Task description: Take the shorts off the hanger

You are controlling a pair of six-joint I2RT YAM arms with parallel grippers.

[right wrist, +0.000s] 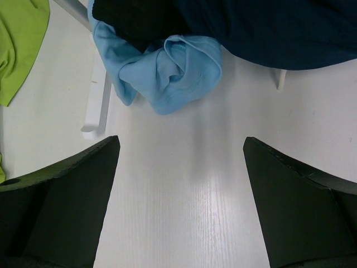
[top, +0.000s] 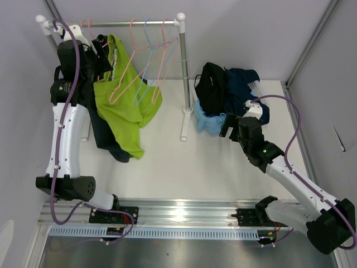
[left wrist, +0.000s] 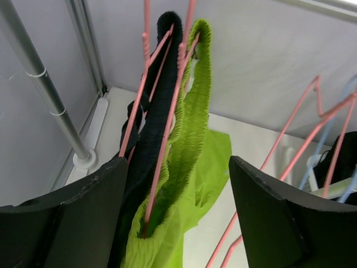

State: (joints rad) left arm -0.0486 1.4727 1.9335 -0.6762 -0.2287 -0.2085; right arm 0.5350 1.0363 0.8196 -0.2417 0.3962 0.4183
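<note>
Up top, pink hangers (left wrist: 146, 89) beside lime green shorts (left wrist: 195, 139), rack post (top: 183, 78) alongside.

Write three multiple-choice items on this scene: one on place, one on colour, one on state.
1. The light blue shorts lie: A on the rail; B on the table; C in the right jaws.
2. The hanging shorts beside the dark pair are: A red; B lime green; C white.
3. The right jaws are: A shut on cloth; B shut, empty; C open, empty.
Key: 1 B, they sit crumpled on the white tabletop; 2 B, bright green cloth hangs against the dark pair; 3 C, bare table shows between them.
</note>
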